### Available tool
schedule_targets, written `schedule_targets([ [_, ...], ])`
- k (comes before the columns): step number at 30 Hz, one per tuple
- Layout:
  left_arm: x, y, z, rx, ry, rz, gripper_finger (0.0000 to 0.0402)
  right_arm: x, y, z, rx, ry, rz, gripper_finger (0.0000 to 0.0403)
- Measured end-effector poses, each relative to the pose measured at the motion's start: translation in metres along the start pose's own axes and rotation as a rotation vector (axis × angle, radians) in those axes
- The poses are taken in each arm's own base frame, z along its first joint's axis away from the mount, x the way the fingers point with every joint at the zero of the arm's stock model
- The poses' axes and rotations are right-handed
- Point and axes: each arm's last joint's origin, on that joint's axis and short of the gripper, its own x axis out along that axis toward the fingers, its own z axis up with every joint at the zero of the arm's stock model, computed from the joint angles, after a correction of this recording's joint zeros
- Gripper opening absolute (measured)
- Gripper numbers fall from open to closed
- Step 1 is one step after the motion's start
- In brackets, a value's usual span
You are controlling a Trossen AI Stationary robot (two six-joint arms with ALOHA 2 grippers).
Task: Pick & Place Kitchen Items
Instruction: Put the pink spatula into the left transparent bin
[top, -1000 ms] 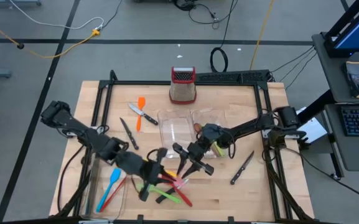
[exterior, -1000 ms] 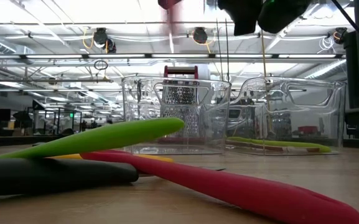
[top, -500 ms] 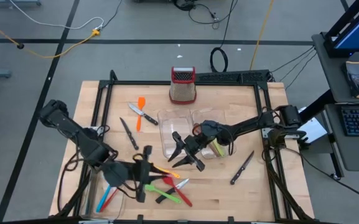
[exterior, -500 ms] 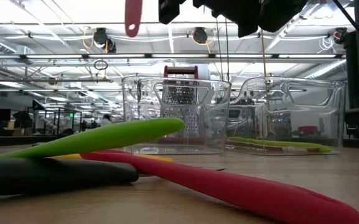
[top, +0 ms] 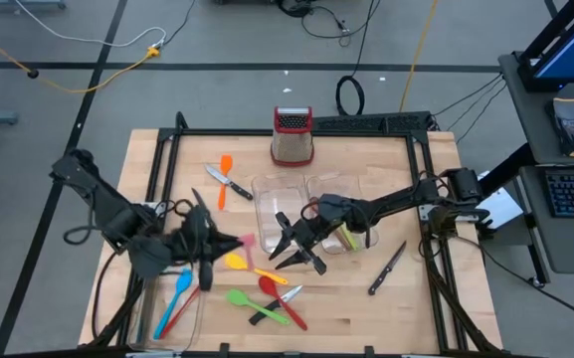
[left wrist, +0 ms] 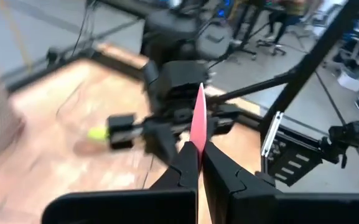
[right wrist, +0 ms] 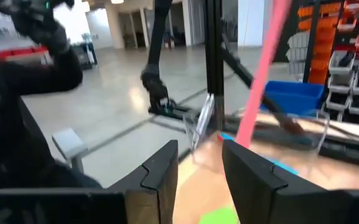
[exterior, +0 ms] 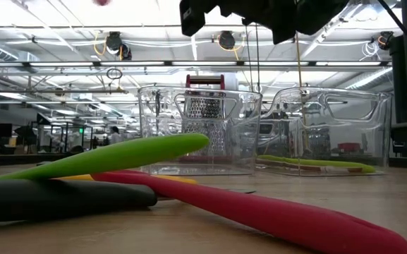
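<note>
My left gripper [top: 229,242] hovers over the table's left half, shut on a thin pink utensil [top: 248,242], which also shows in the left wrist view [left wrist: 198,115]. My right gripper [top: 282,244] stands open just right of it, in front of the clear trays [top: 282,211], fingers pointing left. The right wrist view shows the pink utensil [right wrist: 263,74] slanting beyond the open fingers [right wrist: 199,162]. Yellow [top: 237,262], green [top: 239,296], red [top: 270,288] and blue [top: 182,288] utensils lie flat on the table near the front. My left gripper pinches one end of the pink utensil [left wrist: 195,144] between its two fingers. The fingers come from the table's left. The rest of the utensil sticks out past the fingertips toward the right arm, lifted clear of the table.
A red-topped grater [top: 292,134] stands at the far edge. An orange spatula [top: 225,169] and two knives [top: 229,182] [top: 205,212] lie at far left, another knife [top: 386,268] at right. A green utensil [top: 351,239] lies in the right tray. A black frame [top: 296,129] rims the table.
My left gripper has risen and gone toward the table's left and far edge, rolling its wrist, with the pink utensil carried clear above the pile. My right gripper has swung a little toward the far edge and now stands apart from the left one.
</note>
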Motion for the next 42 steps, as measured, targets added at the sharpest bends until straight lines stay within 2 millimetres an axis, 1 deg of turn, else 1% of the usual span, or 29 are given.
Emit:
schedule_targets([
  [3,-0.007,0.012,-0.001,-0.109,0.056,0.040,0.0000,-0.001,-0.001,-0.003,-0.014,0.029,-0.003,0.0118],
  [9,-0.022,0.034,-0.005,-0.337,0.215,0.105,0.0000,-0.009,0.002,0.008,-0.110,0.059,-0.007,0.0112],
  [12,-0.029,0.043,-0.010,-0.447,0.318,0.147,0.0000,-0.014,0.007,0.016,-0.159,0.077,-0.004,0.0111],
  [15,-0.035,0.051,-0.014,-0.556,0.407,0.210,0.0000,-0.020,0.012,0.023,-0.168,0.106,-0.001,0.0112],
  [20,-0.041,0.059,-0.023,-0.711,0.570,0.339,0.0000,-0.029,0.018,0.028,-0.167,0.178,0.004,0.0109],
  [24,-0.043,0.061,-0.028,-0.782,0.657,0.409,0.0000,-0.035,0.022,0.031,-0.199,0.214,0.011,0.0109],
  [26,-0.044,0.061,-0.029,-0.819,0.676,0.444,0.0000,-0.037,0.024,0.030,-0.223,0.207,0.012,0.0108],
  [30,-0.043,0.057,-0.037,-0.857,0.742,0.501,0.0000,-0.052,0.032,0.025,-0.249,0.183,0.006,0.0105],
  [33,-0.041,0.052,-0.046,-0.864,0.820,0.580,0.0000,-0.070,0.042,0.017,-0.259,0.154,0.000,0.0105],
  [36,-0.037,0.044,-0.056,-0.864,0.886,0.621,0.0000,-0.087,0.053,0.012,-0.278,0.096,-0.010,0.0104],
  [40,-0.032,0.036,-0.067,-0.844,0.928,0.670,0.0000,-0.109,0.068,0.008,-0.305,0.021,-0.041,0.0101],
  [42,-0.030,0.034,-0.072,-0.844,0.949,0.690,0.0000,-0.117,0.074,0.006,-0.312,-0.011,-0.076,0.0100],
])
